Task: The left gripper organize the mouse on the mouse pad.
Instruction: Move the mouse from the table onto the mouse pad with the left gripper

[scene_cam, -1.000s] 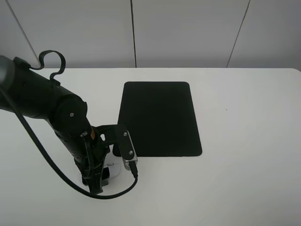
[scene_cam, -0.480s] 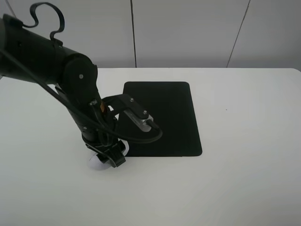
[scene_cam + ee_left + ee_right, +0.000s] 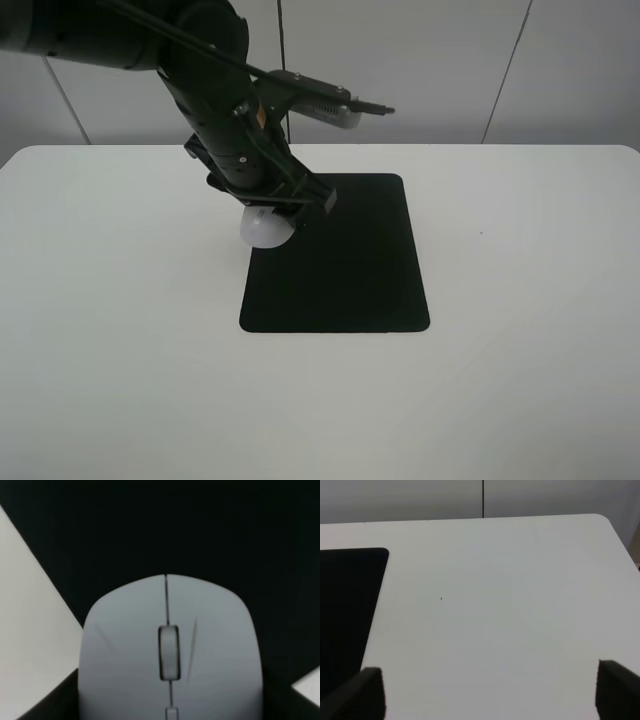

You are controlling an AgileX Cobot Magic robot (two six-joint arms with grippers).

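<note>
In the exterior high view my left gripper (image 3: 270, 206) is shut on the white mouse (image 3: 266, 231), which hangs over the far left corner of the black mouse pad (image 3: 345, 265). It does not touch the pad. The left wrist view shows the mouse (image 3: 170, 650) close up, grey wheel down its middle, with the mouse pad (image 3: 200, 530) behind it. My right gripper (image 3: 490, 692) is open above bare table, fingertips (image 3: 367, 690) wide apart, with the mouse pad (image 3: 345, 605) edge off to one side.
The white table (image 3: 520, 250) stretches around the pad on all sides. A pale panelled wall (image 3: 450, 70) stands behind its far edge. The left arm's silver-grey block and cable (image 3: 330, 105) jut out above the pad's far edge.
The left arm has lifted the mouse from the table near the pad's front left corner and carried it away from the front edge to the pad's far left corner.
</note>
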